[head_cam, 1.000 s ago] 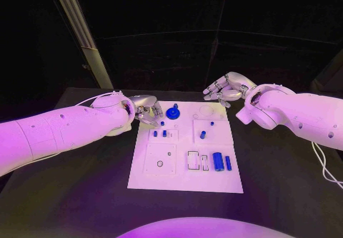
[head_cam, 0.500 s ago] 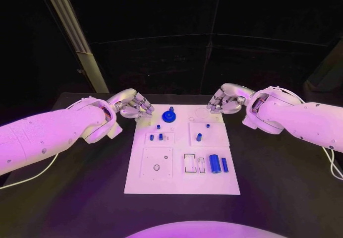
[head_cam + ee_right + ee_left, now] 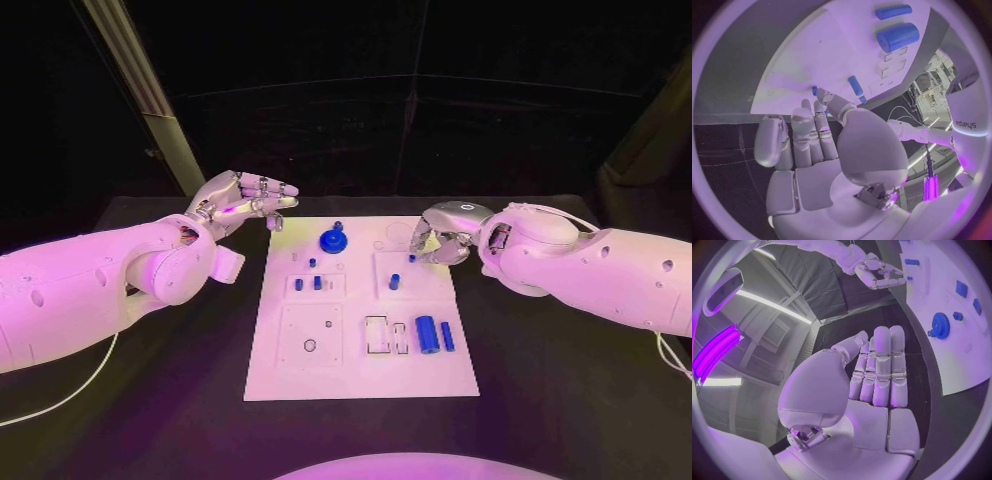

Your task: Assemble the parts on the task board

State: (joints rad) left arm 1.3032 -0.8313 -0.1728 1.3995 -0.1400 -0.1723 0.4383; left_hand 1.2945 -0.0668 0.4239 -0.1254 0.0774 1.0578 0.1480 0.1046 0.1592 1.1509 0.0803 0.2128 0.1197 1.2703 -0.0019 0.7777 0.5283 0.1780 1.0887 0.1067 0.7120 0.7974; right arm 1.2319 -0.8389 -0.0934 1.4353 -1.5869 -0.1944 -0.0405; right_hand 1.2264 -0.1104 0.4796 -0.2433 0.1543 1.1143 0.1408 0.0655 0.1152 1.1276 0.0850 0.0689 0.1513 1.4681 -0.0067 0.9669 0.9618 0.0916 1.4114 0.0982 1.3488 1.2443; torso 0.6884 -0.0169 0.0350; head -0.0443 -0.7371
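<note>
My left hand (image 3: 238, 203) hovers raised at far left, fingers (image 3: 882, 365) straight and empty; my right hand (image 3: 440, 236) curls downward, empty.

- A black table (image 3: 577, 400) was seen beneath everything — its dark top reaching out on all sides.
- A pale upright post (image 3: 137, 95) was seen behind the table's far left corner — slightly tilted, against a black backdrop.
</note>
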